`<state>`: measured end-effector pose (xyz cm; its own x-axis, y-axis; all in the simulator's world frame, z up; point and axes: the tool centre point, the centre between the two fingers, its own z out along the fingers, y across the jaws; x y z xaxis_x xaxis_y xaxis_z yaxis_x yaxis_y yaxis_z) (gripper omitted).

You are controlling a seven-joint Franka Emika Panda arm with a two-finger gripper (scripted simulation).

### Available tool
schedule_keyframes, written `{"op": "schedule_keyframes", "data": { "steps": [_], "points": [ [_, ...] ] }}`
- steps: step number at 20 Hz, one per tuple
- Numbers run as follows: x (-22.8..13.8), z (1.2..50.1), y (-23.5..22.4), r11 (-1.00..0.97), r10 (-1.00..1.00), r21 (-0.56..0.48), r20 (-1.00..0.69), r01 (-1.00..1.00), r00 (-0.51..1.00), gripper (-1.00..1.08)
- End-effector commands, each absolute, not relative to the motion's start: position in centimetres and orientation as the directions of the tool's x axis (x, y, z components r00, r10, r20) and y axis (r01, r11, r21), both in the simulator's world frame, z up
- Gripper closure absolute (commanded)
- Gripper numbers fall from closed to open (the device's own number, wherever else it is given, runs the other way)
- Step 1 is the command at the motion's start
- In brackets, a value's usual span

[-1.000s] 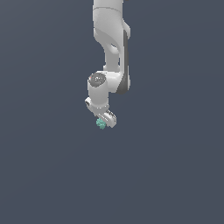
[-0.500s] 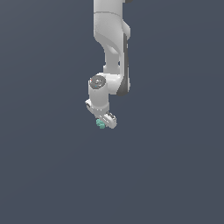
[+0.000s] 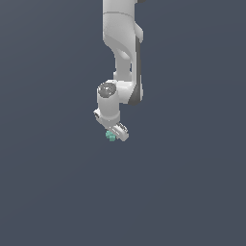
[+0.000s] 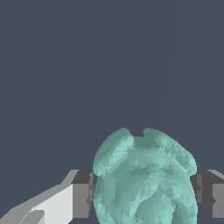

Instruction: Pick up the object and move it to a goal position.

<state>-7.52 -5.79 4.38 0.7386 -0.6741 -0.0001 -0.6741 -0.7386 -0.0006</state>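
From my remote station: the white gripper [image 3: 115,134] clamps the teal-green, knobbly object [image 3: 111,136] between its two fingers [image 4: 82,194], one pad pressed to each flank. The arm reaches down from the exterior view's top, against a plain dark grey-blue backdrop.

Flat, even simulator lighting, dim slate-grey backdrop, no cast shadows. White arm [image 3: 122,43] softly shaded, darker on exterior view's right. No glare, no blur. Wrist view sharp; teal object [image 4: 144,177] shows faceted shading.
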Motion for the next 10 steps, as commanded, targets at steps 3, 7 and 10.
{"op": "schedule_keyframes", "data": {
  "steps": [3, 7, 10],
  "points": [
    [-7.1, 5.5, -5.3, -0.739, -0.674, -0.001, 0.001, -0.674, 0.739, 1.08],
    [-6.4, 7.5, -4.5, -0.739, -0.674, -0.001, 0.001, -0.674, 0.739, 1.08],
    [-5.7, 9.5, -3.8, -0.738, -0.675, 0.000, 0.001, -0.675, 0.738, 1.08]
  ]
}}
